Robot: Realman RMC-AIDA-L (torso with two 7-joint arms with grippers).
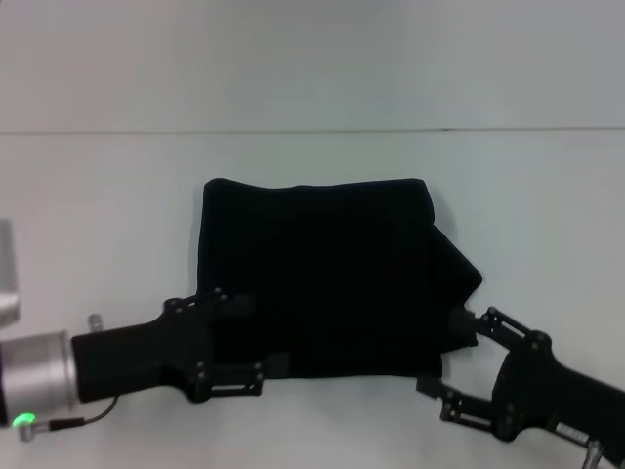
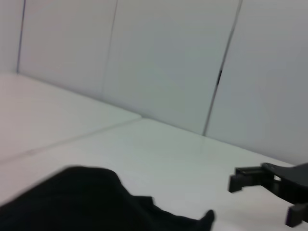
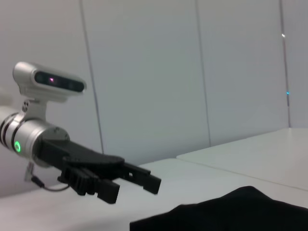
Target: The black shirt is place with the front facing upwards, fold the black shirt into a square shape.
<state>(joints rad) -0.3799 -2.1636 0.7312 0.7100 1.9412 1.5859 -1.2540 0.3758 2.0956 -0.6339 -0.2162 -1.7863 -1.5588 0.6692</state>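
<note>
Black shirt (image 1: 317, 278) lying folded mid-frame on white surface (image 1: 107, 215), left gripper (image 1: 256, 342) hovering open lower left, right gripper (image 1: 451, 363) spreading open lower right, both gripping nothing.

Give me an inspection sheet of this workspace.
Surface: white table, a seam line across its far part.
Job's things: plain black fabric shirt, folded to a rough rectangle, a flap bulging out on the robot's right; no print showing.
Clutter: nothing seen.
End effectors: left end effector open at the shirt's near-left edge; right end effector open at its near-right corner.
Cables: thin cable at the left wrist.
Surroundings: pale panelled wall.
</note>
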